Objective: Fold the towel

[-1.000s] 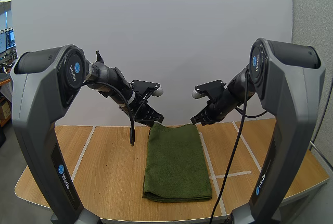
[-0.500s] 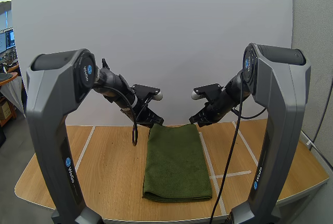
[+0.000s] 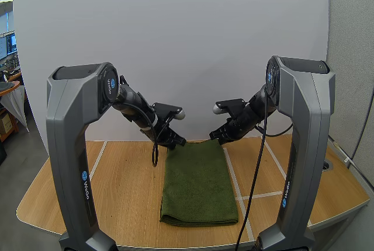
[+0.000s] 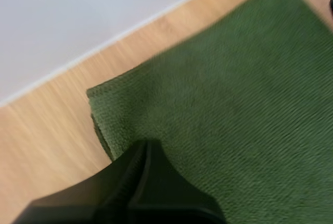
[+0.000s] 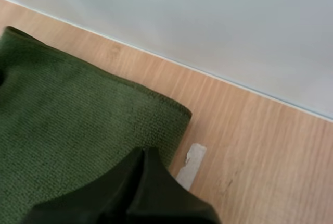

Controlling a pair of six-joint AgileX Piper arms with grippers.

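Where the table comes nearest my bases, the dark green towel begins just inside the front edge. It lies flat on the wood as a long rectangle running straight away from me, between my two arms. White tape lines mark the tabletop beside its right side. Farther off, both arms reach down to the towel's far edge. My left hand sits low over the far left corner, and from the left wrist its fingers are pressed together into one dark wedge, gripping nothing; the towel's side edge there looks doubled. My right hand is at the far right corner, its fingers likewise pressed together into a single wedge with nothing between them. A short strip of white tape lies on the wood just beside that corner.
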